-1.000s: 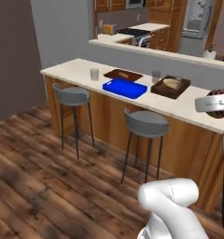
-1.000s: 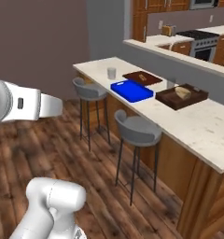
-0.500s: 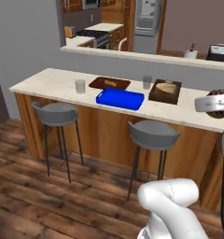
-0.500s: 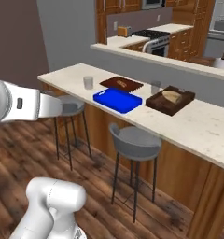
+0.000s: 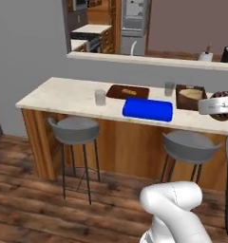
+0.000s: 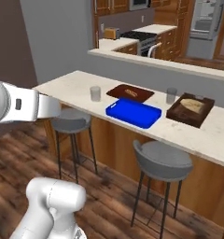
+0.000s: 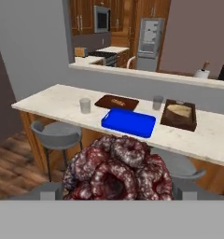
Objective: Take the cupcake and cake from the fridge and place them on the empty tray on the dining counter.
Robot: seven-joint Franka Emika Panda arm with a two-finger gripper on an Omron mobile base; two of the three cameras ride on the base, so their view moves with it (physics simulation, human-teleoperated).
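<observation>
While the blue tray lies bare, the end effector grips the cake.

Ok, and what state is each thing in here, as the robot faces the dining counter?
gripper: closed on the cake, short of the counter.
cake: held between the fingers, whole.
blue tray: empty, flat on the dining counter.
flat brown tray: holds a hot dog.
raised-rim tray: holds bread.
glasses: both upright.
fridge: upper door looks open.
</observation>
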